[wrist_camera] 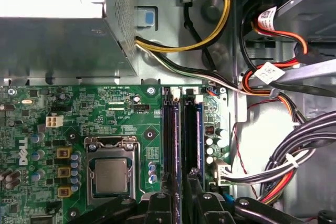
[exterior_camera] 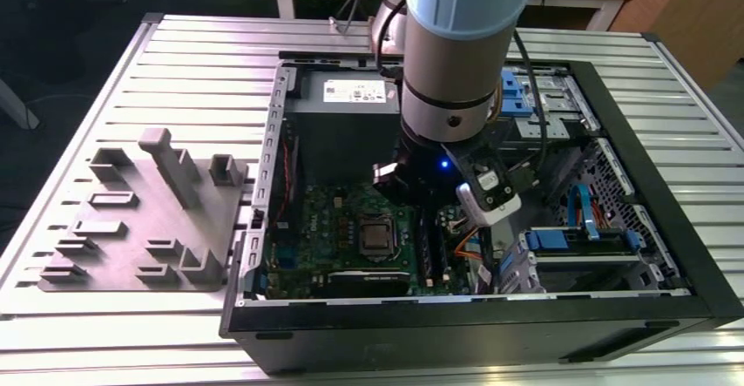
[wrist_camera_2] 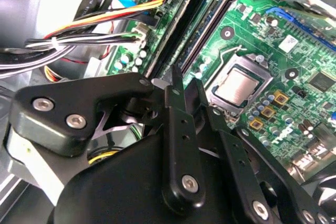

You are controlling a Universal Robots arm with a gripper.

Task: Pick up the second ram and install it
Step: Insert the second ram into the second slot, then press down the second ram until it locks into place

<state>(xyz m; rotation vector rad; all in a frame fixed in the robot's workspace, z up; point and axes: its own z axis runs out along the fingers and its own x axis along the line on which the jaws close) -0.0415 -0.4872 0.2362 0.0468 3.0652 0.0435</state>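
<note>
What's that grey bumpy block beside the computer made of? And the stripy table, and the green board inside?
The grey block looks like matte plastic: dull, even colour, no shine. The table looks like bare metal, probably aluminium: pale ribbed slats with soft sheen. The green board looks like lacquered circuit board: glossy green with tiny metallic spots.

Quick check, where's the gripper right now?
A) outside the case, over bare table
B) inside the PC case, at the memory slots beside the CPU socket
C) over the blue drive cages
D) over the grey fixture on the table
B. In the exterior view the arm reaches down into the open PC case, and in the first wrist view the gripper sits at the end of the memory slots, beside the CPU socket.
</note>
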